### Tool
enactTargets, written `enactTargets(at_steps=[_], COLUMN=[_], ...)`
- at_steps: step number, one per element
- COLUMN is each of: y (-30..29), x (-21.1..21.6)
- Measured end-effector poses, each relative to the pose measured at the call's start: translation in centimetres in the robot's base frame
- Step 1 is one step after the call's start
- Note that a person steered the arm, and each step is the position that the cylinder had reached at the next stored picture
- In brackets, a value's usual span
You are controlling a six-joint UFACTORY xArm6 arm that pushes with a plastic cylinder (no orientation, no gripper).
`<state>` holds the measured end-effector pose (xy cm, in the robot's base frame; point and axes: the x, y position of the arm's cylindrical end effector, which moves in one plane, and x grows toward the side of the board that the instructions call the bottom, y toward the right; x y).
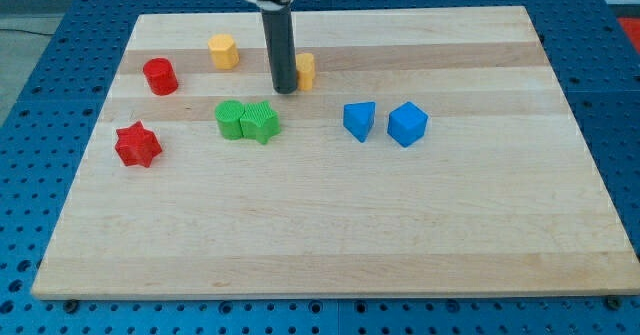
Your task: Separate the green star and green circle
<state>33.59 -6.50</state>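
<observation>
The green circle (231, 119) and green star (261, 123) sit touching, circle on the left, near the board's (320, 235) middle. Just beyond them, the tip (285, 90) (a bare rod, holding nothing) rests beside a yellow block (305, 70).

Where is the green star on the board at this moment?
The green star lies left of the board's centre, touching the green circle on its left. My tip stands just above it, toward the view's top, beside a yellow block.
</observation>
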Motion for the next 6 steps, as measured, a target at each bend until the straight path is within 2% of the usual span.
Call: enactTargets(at_steps=[1,2,3,4,6], y=[0.1,-6.2,-10.5,-10.0,2.5], x=[-1.5,1.1,7.0,9.0,9.2])
